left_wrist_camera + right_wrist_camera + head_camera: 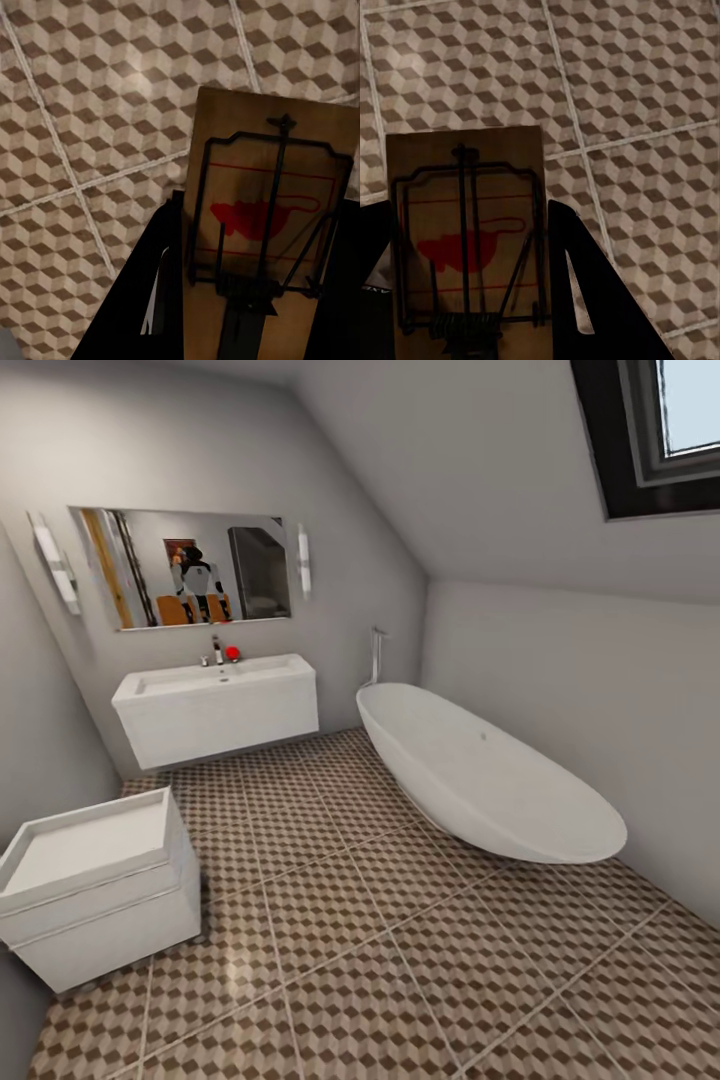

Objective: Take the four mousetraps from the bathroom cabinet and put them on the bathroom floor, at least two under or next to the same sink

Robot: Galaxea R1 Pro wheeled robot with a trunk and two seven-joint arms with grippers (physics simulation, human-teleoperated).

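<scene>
My left gripper (pixel 259 206) is shut on a tan mousetrap (pixel 262 157) with a dark wire bar and a red mark. It hangs above the cube-patterned bathroom floor (pixel 90 112). My right gripper (pixel 465 214) is shut on a second mousetrap (pixel 465 165) over the same tiles (pixel 637 90); a dark finger (pixel 585 285) shows beside the trap. In the head view the white bathroom sink (pixel 215 705) hangs on the far wall over the floor (pixel 340 920). The cabinet and the other two mousetraps are out of view.
A white oval bathtub (pixel 480 770) lies along the right wall. A small white drawer unit (pixel 95 885) stands at the near left. A mirror (pixel 185 565) above the sink reflects the robot. A small red object (pixel 232 653) sits by the tap.
</scene>
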